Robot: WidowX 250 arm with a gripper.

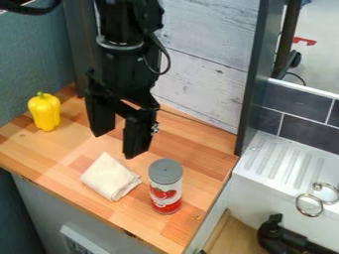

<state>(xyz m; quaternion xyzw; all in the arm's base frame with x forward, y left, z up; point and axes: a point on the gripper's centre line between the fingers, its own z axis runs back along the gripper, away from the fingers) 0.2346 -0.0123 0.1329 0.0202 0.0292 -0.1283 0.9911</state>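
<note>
The black gripper point(118, 144) hangs from the top over the wooden counter point(192, 141), its two fingers spread open with nothing between them. Just below and in front of it lies a folded cream cloth point(110, 177). To the right of the cloth stands an upright can point(165, 187) with a grey lid and a red and white label. A yellow toy bell pepper point(45, 112) with a green stem is at the counter's left, away from the gripper.
A white plank wall point(205, 64) rises behind the counter, with a dark upright post point(255, 79) at its right end. Farther right are a white ridged sink ledge point(291, 158), metal rings point(310, 204) and a black faucet-like part point(285, 238).
</note>
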